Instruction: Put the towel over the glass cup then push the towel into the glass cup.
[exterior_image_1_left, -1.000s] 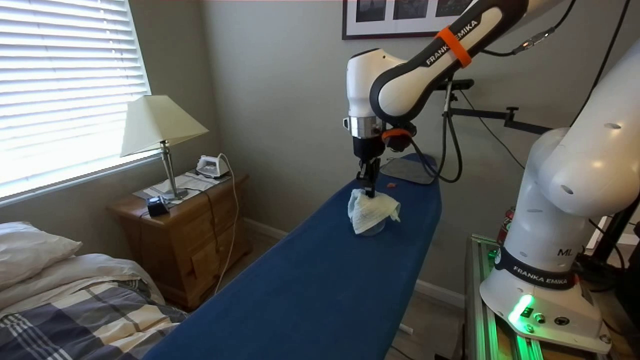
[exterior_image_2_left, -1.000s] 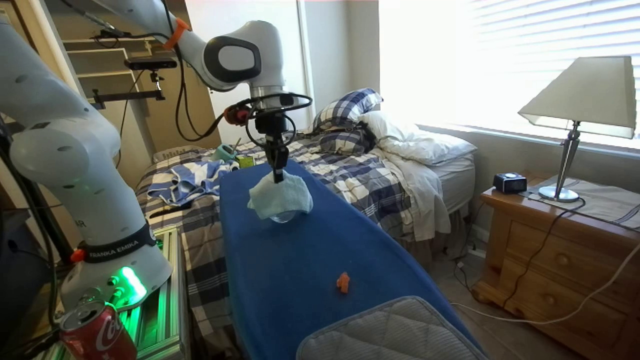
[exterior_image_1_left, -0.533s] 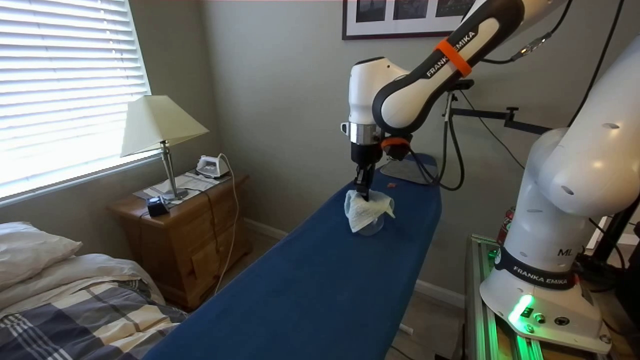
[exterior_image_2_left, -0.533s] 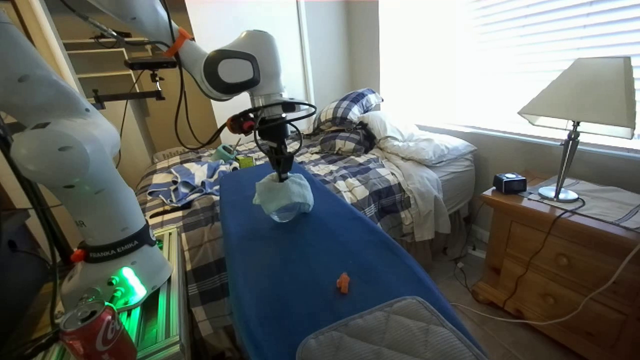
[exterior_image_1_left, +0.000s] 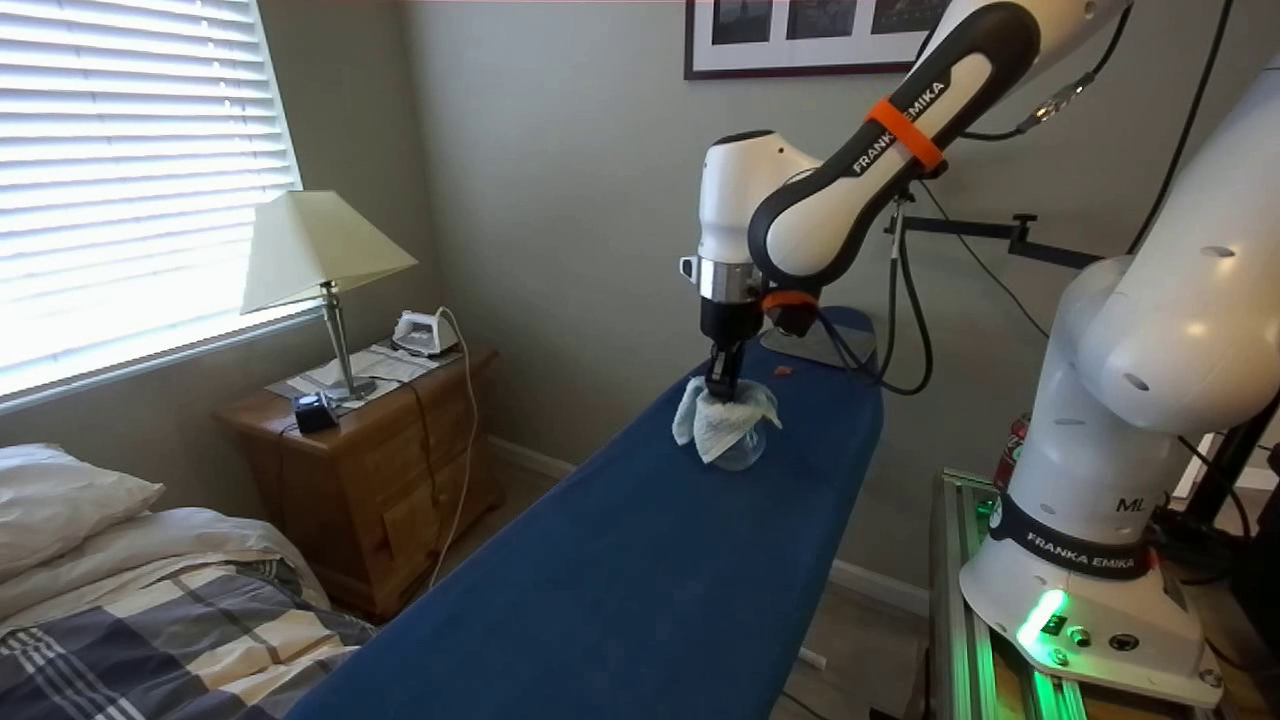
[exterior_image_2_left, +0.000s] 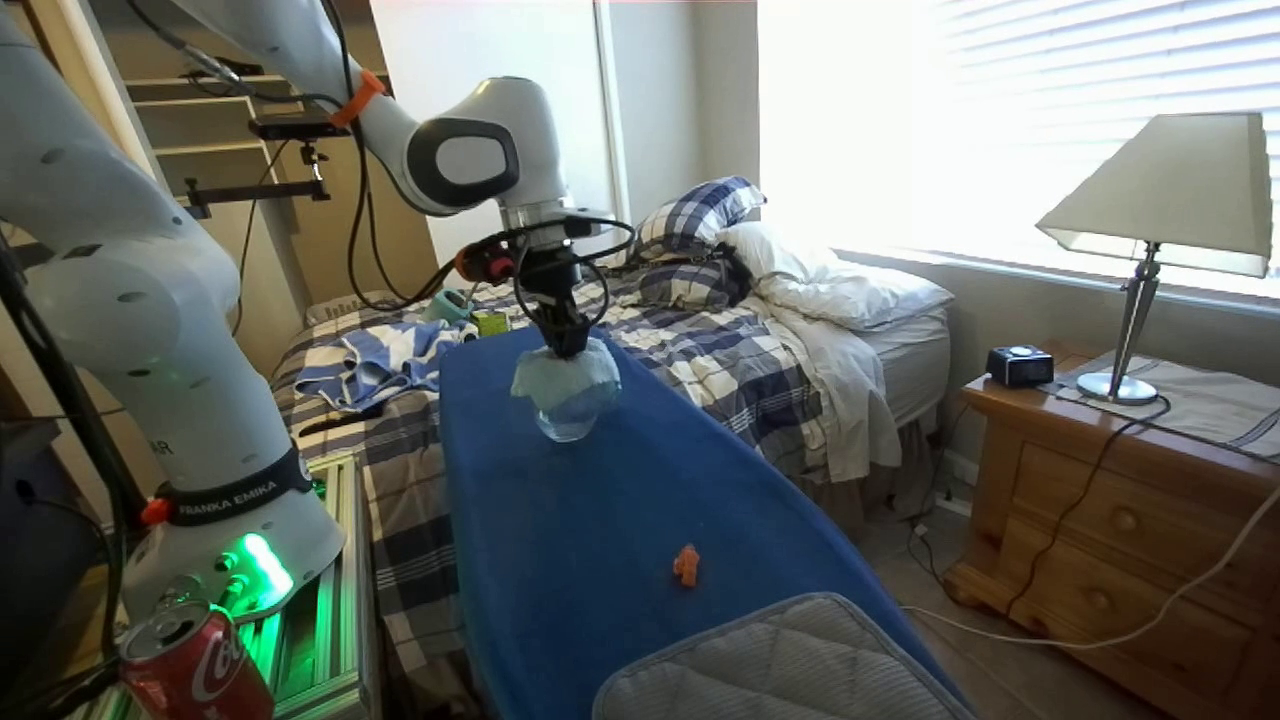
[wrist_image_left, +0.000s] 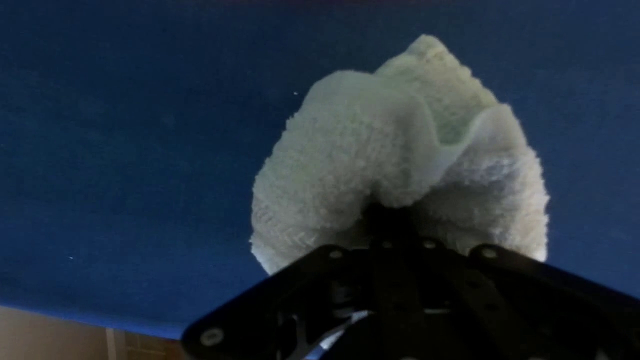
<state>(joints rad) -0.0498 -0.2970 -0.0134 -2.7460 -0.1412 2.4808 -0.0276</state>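
Towel (exterior_image_2_left: 565, 380) drapes over the glass cup (exterior_image_2_left: 566, 424) near the centre of the frame in an exterior view, pale fabric covering the top while the clear, rounded lower part shows beneath, standing on the blue ironing board (exterior_image_2_left: 600, 520). The gripper (exterior_image_1_left: 722, 394) points down into the middle of the towel, its jaws brought together; their tips are hidden in the folds, and how deep they sit in the cup cannot be told. In the wrist view the towel bunches right of centre, dipping around the dark jaws, one corner peaking towards the top of the frame. In an exterior view an orange piece (exterior_image_2_left: 686, 566) lies low and right of centre, a grey quilted pad (exterior_image_2_left: 780, 660) reaches the bottom edge, and a red can (exterior_image_2_left: 198, 660) stands at lower left. In an exterior view a lamp (exterior_image_1_left: 320, 250) and a white iron (exterior_image_1_left: 425, 333) stand on a wooden nightstand (exterior_image_1_left: 330, 490) in the left half.
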